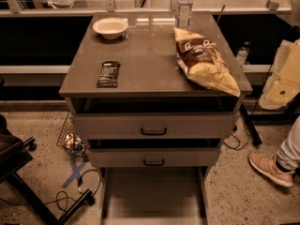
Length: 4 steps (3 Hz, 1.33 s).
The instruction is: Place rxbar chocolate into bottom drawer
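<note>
The rxbar chocolate (108, 74), a flat black bar with white print, lies on the cabinet top (145, 55) near its front left corner. The bottom drawer (152, 196) is pulled out toward the camera, and its plain floor shows with nothing on it. The two upper drawers (153, 125) with black handles are pushed in or only slightly ajar. My gripper is at the right edge in this camera view.
A brown-and-yellow chip bag (206, 62) lies on the right of the top, overhanging the front edge. A white bowl (110, 27) and a water bottle (184, 6) stand at the back. A person's shoe (272, 168) is at right. A black chair base (28, 182) and cables lie at left.
</note>
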### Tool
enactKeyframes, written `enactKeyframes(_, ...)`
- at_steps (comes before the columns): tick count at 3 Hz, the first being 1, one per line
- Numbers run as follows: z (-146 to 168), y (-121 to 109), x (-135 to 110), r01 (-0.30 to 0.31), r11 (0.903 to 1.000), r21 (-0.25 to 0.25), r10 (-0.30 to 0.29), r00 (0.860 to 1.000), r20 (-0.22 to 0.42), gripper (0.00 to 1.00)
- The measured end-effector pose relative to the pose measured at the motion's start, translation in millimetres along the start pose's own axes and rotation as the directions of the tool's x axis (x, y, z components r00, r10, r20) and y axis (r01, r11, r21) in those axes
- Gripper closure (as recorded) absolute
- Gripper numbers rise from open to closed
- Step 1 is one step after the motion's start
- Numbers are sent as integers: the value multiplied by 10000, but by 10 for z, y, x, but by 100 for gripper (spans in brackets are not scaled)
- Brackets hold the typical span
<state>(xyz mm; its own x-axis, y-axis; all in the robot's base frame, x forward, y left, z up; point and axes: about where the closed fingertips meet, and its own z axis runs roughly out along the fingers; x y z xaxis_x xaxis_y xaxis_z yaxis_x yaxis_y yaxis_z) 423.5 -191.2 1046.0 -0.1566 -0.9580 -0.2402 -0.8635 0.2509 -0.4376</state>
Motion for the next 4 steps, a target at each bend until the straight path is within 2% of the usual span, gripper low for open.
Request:
enactKeyframes(1, -1, 0, -1, 1, 10000, 2, -1, 10000, 1, 0)
enactKeyframes(2, -202, -86, -170, 153, 9982, 571, -160, 9998, 107, 0)
enactKeyframes(3, -306, -262, -564, 20, 9964, 849, -55, 9991, 410, 0)
enactKeyframes(4, -247, -535, -897, -828, 9942, 691, 798, 9957, 463, 0)
